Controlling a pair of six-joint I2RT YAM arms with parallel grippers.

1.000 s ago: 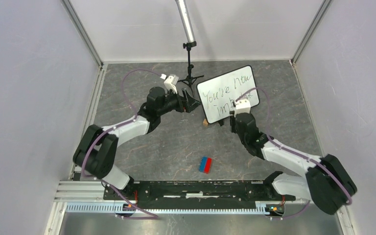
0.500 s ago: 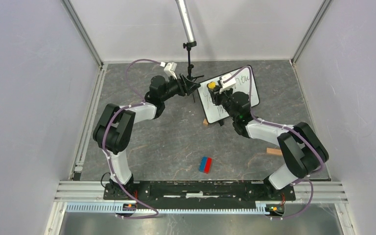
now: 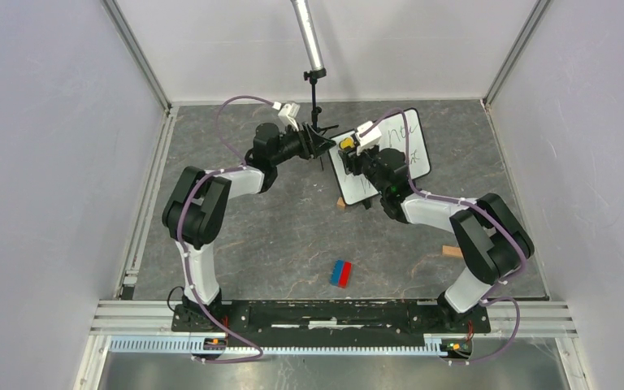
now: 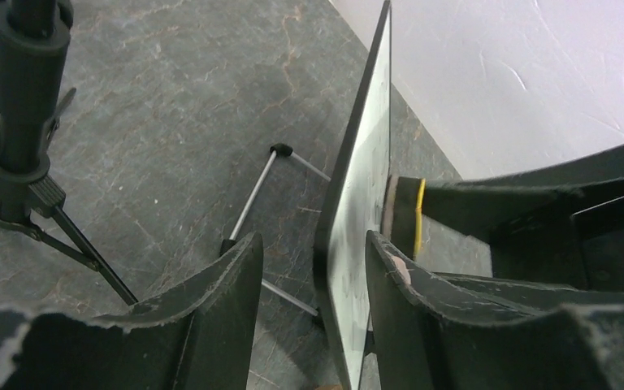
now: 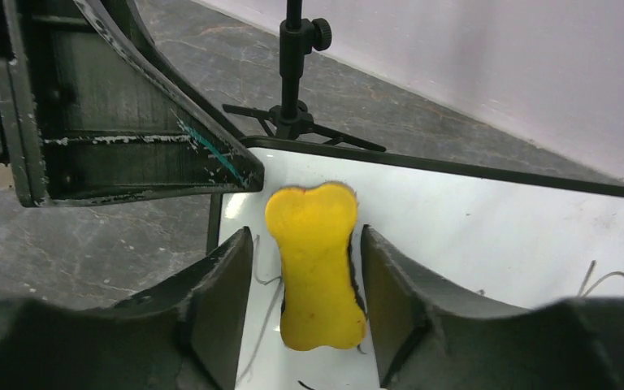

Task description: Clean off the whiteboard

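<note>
Far across the grey desk (image 3: 276, 236), the black-framed white whiteboard (image 3: 410, 142) is straddled, not yet clenched, by the left hand (image 4: 313, 242), probably for steadying, while a yellow bone-shaped sponge (image 5: 317, 276) is set against it between the fingers of the right hand (image 5: 305, 238), not gripped.

grey marbled worktop (image 3: 292, 236); black tripod stand (image 3: 316, 106) at the rear, carrying a tilted silver tube (image 3: 309, 36); red-and-blue block (image 3: 341, 273) lying near the front centre; small wooden block (image 3: 452, 251) toward the right side.

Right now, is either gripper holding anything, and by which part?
No. The yellow eraser sits inside the right gripper, a gap beside it; the left gripper straddles the whiteboard's edge, not visibly clamped.
</note>
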